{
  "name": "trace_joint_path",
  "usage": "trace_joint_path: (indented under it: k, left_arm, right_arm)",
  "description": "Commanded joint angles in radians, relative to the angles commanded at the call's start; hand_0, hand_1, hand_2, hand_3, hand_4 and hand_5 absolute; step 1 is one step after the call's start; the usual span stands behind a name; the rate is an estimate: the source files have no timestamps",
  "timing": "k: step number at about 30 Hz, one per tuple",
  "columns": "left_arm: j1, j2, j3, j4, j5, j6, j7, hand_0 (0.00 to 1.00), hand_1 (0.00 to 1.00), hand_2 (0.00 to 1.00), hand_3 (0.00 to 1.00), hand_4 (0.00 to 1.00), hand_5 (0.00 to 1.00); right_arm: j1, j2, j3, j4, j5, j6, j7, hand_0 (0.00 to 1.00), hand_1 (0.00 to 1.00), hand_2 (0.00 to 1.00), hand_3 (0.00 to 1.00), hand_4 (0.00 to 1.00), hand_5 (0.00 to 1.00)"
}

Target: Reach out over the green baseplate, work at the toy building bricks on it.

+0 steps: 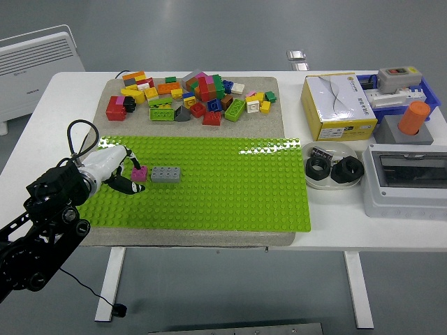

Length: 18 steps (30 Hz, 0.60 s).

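Observation:
The green baseplate [223, 185] lies across the front of the table. A small pink brick [140, 174] sits on its left part, right beside a grey brick [166, 174]. My left hand [128, 175], white with dark fingertips, comes in from the lower left. Its fingers pinch the pink brick from the left, one fingertip at the brick's top edge and the thumb just below it. The brick looks slightly tilted. The right arm is out of view.
A pile of loose coloured bricks [192, 96] lies on the grey mat behind the baseplate. At the right are a yellow box [339, 105], a white bowl of black parts [334, 169], a grey electrical box [408, 174] and an orange cylinder [413, 117].

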Motion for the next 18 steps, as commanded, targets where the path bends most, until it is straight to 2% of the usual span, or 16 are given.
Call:
trace_joint_path:
  k: [11,18]
  left_arm:
    - [0.003,0.003,0.005,0.008,-0.002,-0.007,0.004,0.214,0.002,0.077,0.594,0.871,0.208]
    - [0.002,0.0,0.008,0.027,-0.008,0.006,-0.006,0.215,0.002,0.077,0.588,0.864,0.204]
  right_arm:
    - [-0.001,0.001,-0.003,0.0,0.004,-0.001,0.0,0.59,0.576,0.652,0.765,0.854,0.998]
    - [-0.001,0.002,-0.005,0.0,0.006,-0.001,0.0,0.589,0.577,0.652,0.765,0.854,0.998]
